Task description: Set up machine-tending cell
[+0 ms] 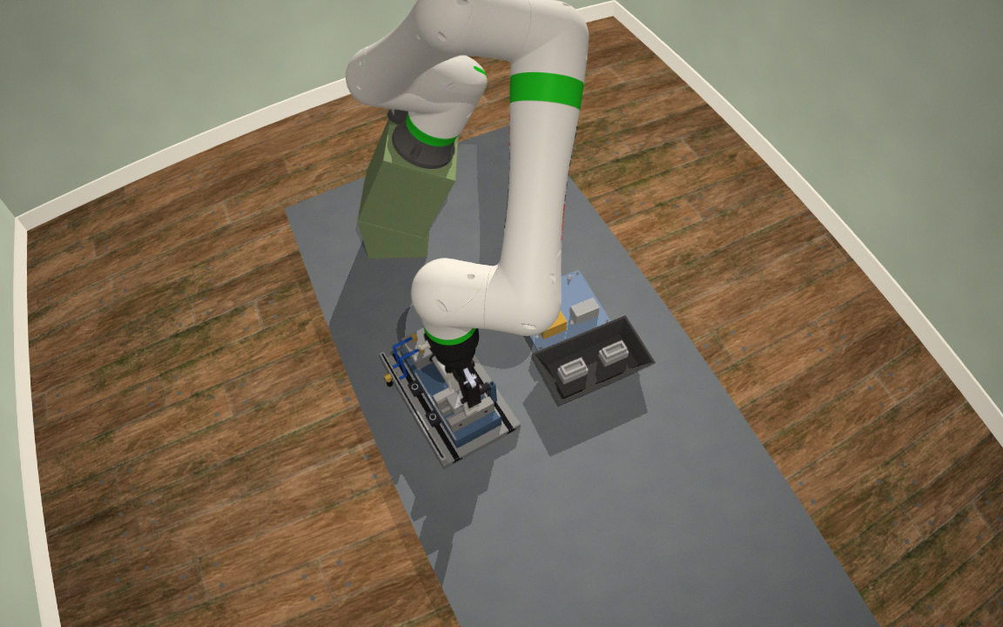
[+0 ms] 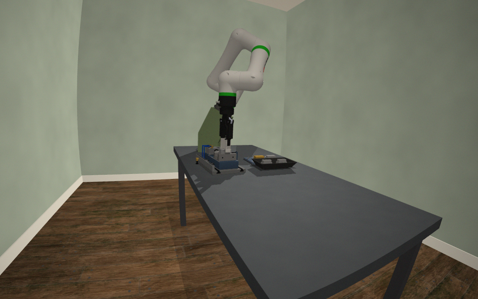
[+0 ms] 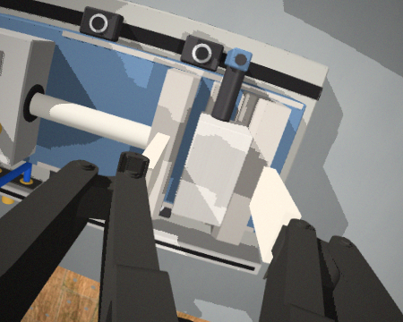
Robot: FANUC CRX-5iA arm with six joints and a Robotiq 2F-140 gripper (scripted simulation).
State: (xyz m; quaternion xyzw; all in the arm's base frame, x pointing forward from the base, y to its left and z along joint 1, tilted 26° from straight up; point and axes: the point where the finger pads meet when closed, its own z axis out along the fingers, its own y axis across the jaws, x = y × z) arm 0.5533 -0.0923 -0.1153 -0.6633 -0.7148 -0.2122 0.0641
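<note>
The vise (image 1: 450,397) stands on the table's left side and shows close up in the wrist view. An aluminium blank (image 3: 216,170) lies in the vise's opening between the moving jaw (image 3: 175,107) and the fixed jaw (image 3: 270,122). Its far short end meets the dark work stop rod (image 3: 230,92). My gripper (image 3: 210,171) hangs straight above it, open, with one pale finger pad on each side of the blank and a gap on both sides. The gripper also shows in the top and exterior views (image 1: 470,394) (image 2: 227,146).
The dark outfeed tray (image 1: 592,358) holds two finished parts (image 1: 572,367) (image 1: 613,352), pockets up. Behind it the infeed plate carries a brass blank (image 1: 555,323) and an aluminium blank (image 1: 583,310). The arm's green pedestal (image 1: 404,202) stands at the back.
</note>
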